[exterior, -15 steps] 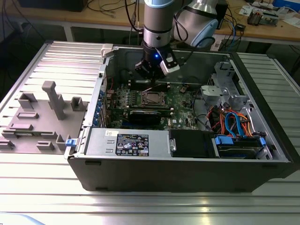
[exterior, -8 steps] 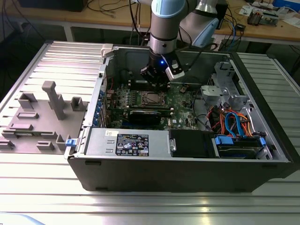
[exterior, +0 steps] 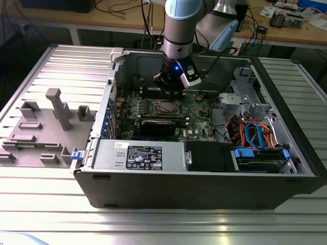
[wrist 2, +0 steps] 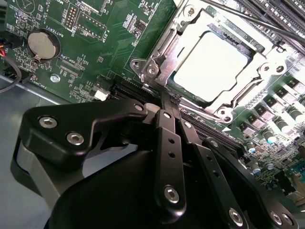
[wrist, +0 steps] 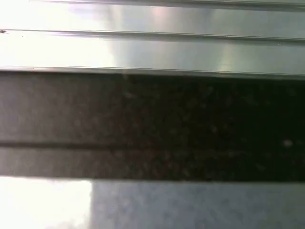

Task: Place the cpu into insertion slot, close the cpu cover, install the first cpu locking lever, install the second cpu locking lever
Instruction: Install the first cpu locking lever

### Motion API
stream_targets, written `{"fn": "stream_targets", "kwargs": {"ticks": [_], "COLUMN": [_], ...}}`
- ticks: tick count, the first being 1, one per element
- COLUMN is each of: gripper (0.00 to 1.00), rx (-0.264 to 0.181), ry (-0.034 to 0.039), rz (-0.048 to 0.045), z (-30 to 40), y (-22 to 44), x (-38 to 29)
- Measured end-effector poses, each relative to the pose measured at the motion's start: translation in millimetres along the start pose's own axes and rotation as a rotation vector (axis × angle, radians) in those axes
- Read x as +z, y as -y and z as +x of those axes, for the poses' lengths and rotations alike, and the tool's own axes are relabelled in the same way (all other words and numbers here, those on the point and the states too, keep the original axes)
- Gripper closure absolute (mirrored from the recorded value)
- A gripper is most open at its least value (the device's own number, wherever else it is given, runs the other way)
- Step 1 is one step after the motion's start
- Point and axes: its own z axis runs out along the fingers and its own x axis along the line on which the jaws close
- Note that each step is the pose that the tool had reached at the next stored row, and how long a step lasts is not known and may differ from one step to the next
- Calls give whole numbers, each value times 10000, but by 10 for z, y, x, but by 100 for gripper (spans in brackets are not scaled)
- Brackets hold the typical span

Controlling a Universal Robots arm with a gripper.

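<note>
Inside the grey metal computer case (exterior: 168,189), the green circuit board (wrist 2: 119,47) carries the square insertion slot (wrist 2: 157,64). A silvery cpu cover (wrist 2: 188,28) frames the flat, dull cpu (wrist 2: 212,64). Just beside, the black gripper (wrist 2: 169,102) has its fingers pressed together, holding nothing.

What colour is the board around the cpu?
Green, with small silvery parts on it. The board around the cpu shows best in the second wrist view.
</note>
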Motion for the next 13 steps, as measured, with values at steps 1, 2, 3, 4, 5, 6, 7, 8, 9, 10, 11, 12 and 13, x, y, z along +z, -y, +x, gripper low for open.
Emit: {"fn": "stream_targets", "kwargs": {"ticks": [1, 2, 3, 4, 5, 6, 7, 8, 9, 10, 11, 12, 13], "gripper": [89, 89, 89, 89, 89, 89, 89, 89, 89, 89, 89, 89, 89], "rx": [1, 1, 0, 0, 0, 0, 1, 0, -1, -1, 1, 3, 4], "ry": [-1, -1, 0, 1, 1, 0, -2, -4, -8, -14, -25, -37, -50], "rz": [1, 1, 0, 0, -1, 1, 2, 3, 3, 3, 3, 2, 2], "z": [0, 0, 0, 0, 0, -1, -1, -1, -3, -5, -7, -9, -10], "y": [0, -1, -1, -1, -1, -1, -1, 0, 0, 2, 4, 7, 14], "x": [-6, -12, -15, -15, -15, -16, -16, -16, -14, -12, -7, -3, 1]}}
